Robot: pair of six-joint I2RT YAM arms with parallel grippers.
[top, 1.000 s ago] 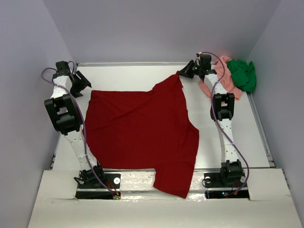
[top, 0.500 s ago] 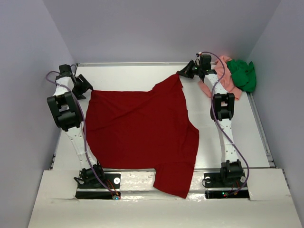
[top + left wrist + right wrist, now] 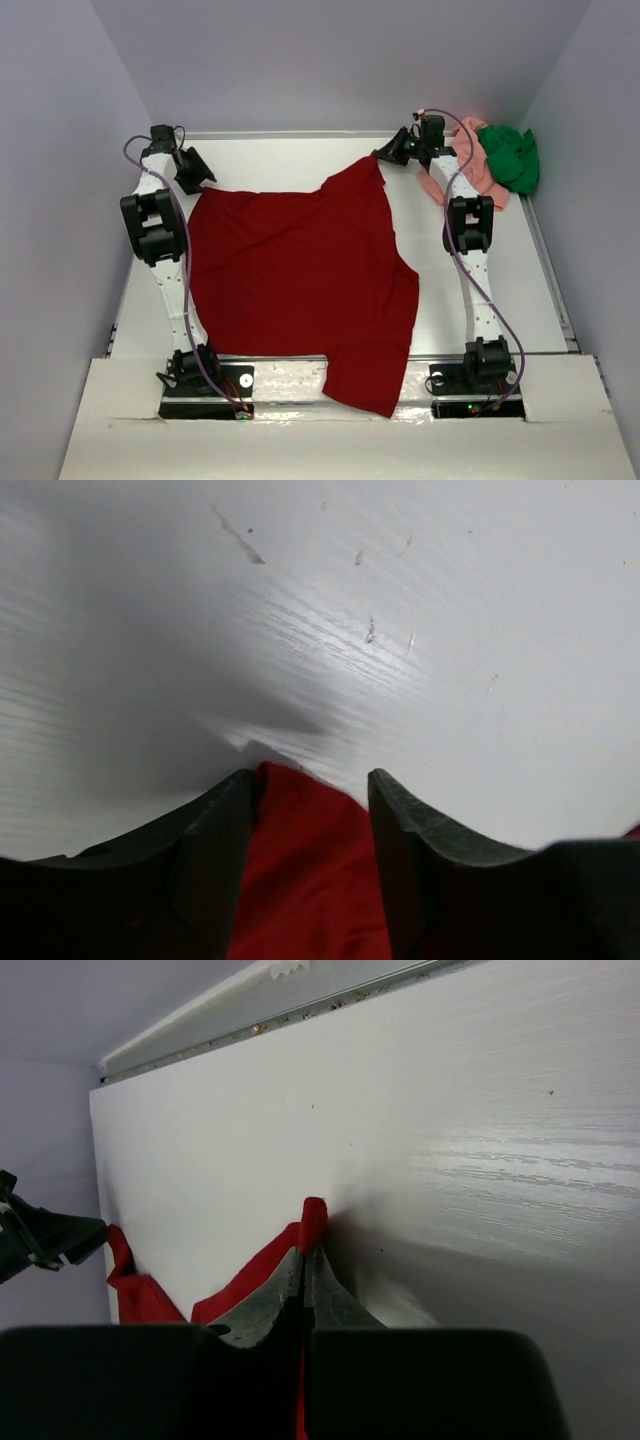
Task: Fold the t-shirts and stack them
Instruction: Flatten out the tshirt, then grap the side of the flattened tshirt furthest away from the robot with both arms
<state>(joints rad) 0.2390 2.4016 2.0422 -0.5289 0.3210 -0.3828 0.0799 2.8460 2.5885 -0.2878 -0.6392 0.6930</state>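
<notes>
The dark red t-shirt (image 3: 300, 270) lies spread over the white table, one sleeve hanging over the near edge. My right gripper (image 3: 380, 156) is shut on the shirt's far right corner, which pokes out past the tips (image 3: 313, 1215). My left gripper (image 3: 203, 181) is open at the shirt's far left corner; the red cloth (image 3: 310, 870) lies between its two fingers (image 3: 225, 825). The salmon pink t-shirt (image 3: 470, 165) and the bright green t-shirt (image 3: 512, 155) lie crumpled at the far right.
The table's back rail (image 3: 290, 134) runs behind both grippers. Grey walls close in left and right. In the right wrist view the left gripper (image 3: 45, 1240) shows at the left.
My left gripper has swung right and down from beside the table's left edge onto the shirt's far left corner. The right gripper has stayed in place, holding its corner.
</notes>
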